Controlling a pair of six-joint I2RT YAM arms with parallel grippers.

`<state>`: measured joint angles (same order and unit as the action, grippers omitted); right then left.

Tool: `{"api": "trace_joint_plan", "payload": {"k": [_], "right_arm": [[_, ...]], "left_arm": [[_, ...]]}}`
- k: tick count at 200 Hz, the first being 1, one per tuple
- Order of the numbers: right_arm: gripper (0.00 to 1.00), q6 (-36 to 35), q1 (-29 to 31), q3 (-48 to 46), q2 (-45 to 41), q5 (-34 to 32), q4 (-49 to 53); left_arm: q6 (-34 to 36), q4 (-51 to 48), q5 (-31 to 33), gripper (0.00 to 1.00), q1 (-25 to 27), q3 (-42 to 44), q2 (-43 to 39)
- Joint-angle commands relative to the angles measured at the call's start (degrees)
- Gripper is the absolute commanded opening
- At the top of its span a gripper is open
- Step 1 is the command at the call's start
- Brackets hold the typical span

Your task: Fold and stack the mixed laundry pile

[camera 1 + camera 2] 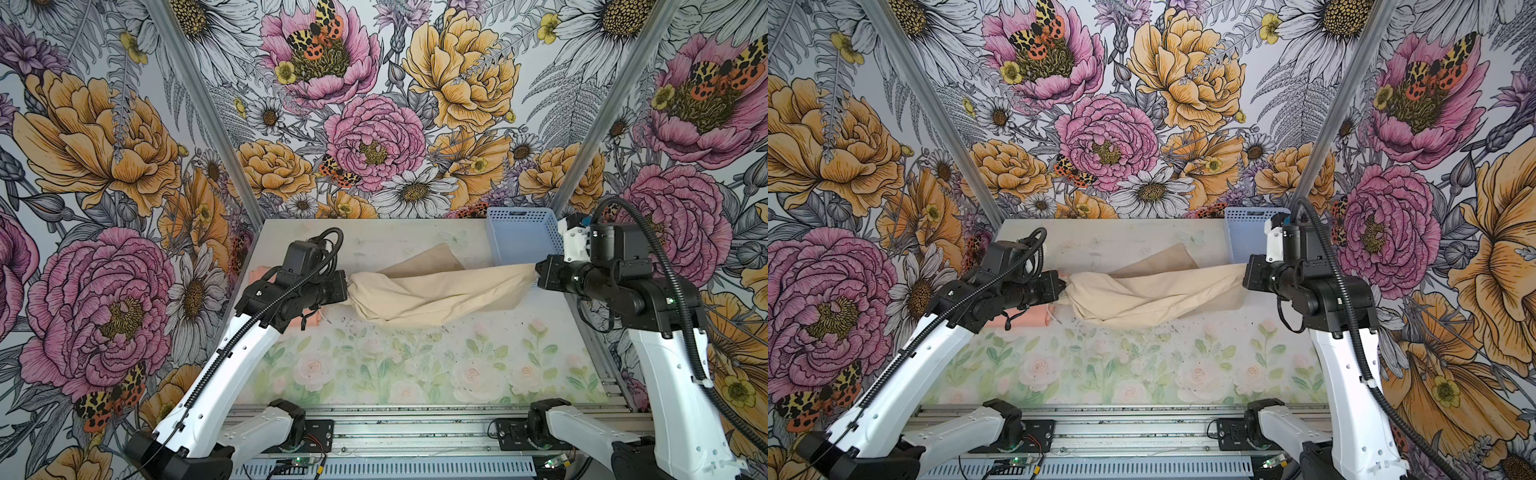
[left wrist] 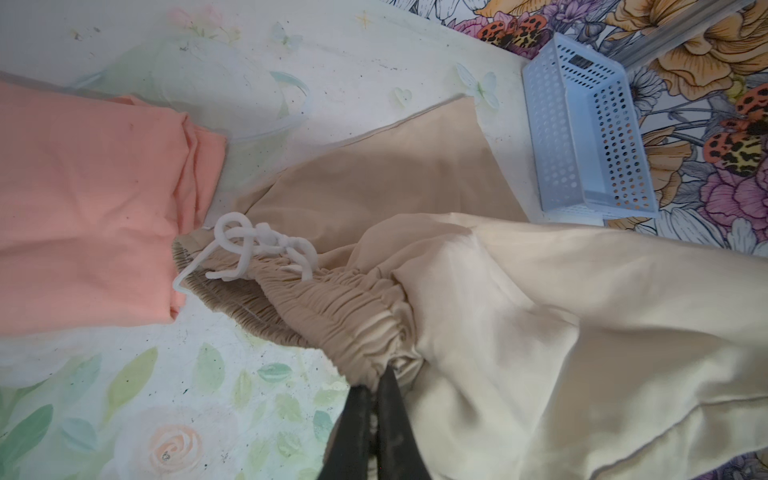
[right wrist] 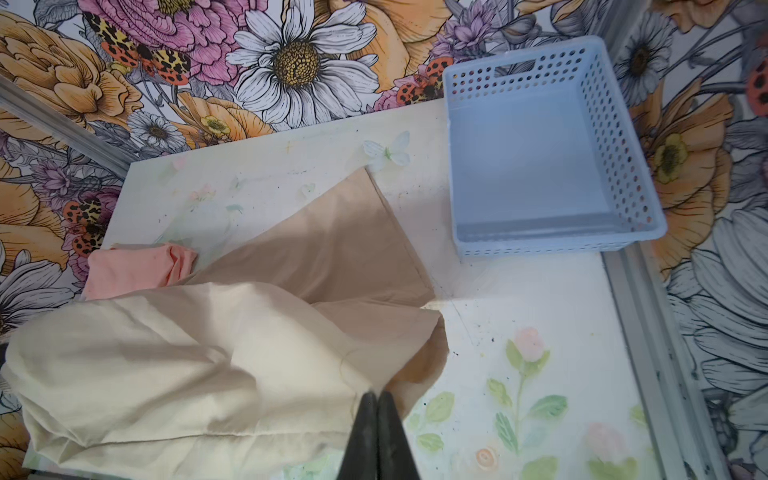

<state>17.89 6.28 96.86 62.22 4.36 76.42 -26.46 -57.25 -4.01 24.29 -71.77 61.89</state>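
Beige garment [image 1: 440,293] hangs stretched btw left gripper [image 2: 376,380], clenched on waistband [image 2: 332,307], and right gripper [image 3: 377,397], clenched on other end nr blue basket [image 1: 519,214]; peach T-shirt [image 2: 83,199] well apart from basket.

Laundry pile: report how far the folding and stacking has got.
Done: the salmon T-shirt looks folded, lying flat on the table. In hand: the beige garment hangs stretched between the left gripper, shut on its waistband, and the right gripper, shut on the other end. Left: fold it and stack it on the T-shirt.
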Motion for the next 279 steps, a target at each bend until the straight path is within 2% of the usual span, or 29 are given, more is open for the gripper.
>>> {"api": "trace_joint_plan", "payload": {"k": [1, 47, 74, 100, 122, 141, 170, 215, 246, 268, 279], "right_arm": [[0.00, -2.2, -0.5, 5.9, -1.0, -6.3, 5.5], [0.00, -4.5, -0.6, 16.5, 0.1, -12.8, 12.4], [0.00, -4.4, -0.5, 18.7, -1.1, -16.3, 14.7], [0.00, -4.0, -0.6, 19.1, -2.2, -17.1, 16.1], [0.00, -3.8, -0.5, 17.8, -1.6, -16.4, 15.6], [0.00, -3.6, -0.5, 14.2, -0.2, -13.6, 11.7], [0.00, -3.3, -0.5, 8.9, 4.7, -9.5, 2.9], [0.00, -4.2, -0.4, 9.3, 18.9, -8.2, -7.7], [0.00, -5.2, -0.1, 15.6, 28.3, -7.3, -9.5], [0.00, -6.1, 0.3, 18.3, 31.5, -6.8, -9.5], [0.00, -6.6, 0.4, 18.8, 32.2, -6.4, -9.4]], "left_arm": [[-2.0, 0.5, -1.0, 0.00, 2.7, -0.6, -0.5], [-6.3, 0.9, 0.0, 0.00, 8.9, -2.6, -0.8], [-10.6, 1.4, 0.5, 0.00, 14.9, -0.5, -1.1], [-16.6, 1.9, 2.0, 0.00, 20.4, 5.3, -5.3], [-21.4, 2.7, 2.3, 0.00, 21.6, 13.2, -10.9], [-23.1, 2.7, 3.2, 0.00, 20.5, 18.2, -14.7], [-23.0, 4.0, 0.1, 0.00, 15.1, 23.5, -15.7], [-18.3, 9.4, -6.9, 0.00, 4.4, 25.9, -9.7], [-16.4, 10.7, -7.6, 0.00, 2.7, 25.4, -5.3], [-16.7, 11.5, -7.5, 0.00, 2.8, 26.1, -5.1], [-17.3, 12.0, -7.8, 0.04, 3.0, 26.8, -5.5]]}}
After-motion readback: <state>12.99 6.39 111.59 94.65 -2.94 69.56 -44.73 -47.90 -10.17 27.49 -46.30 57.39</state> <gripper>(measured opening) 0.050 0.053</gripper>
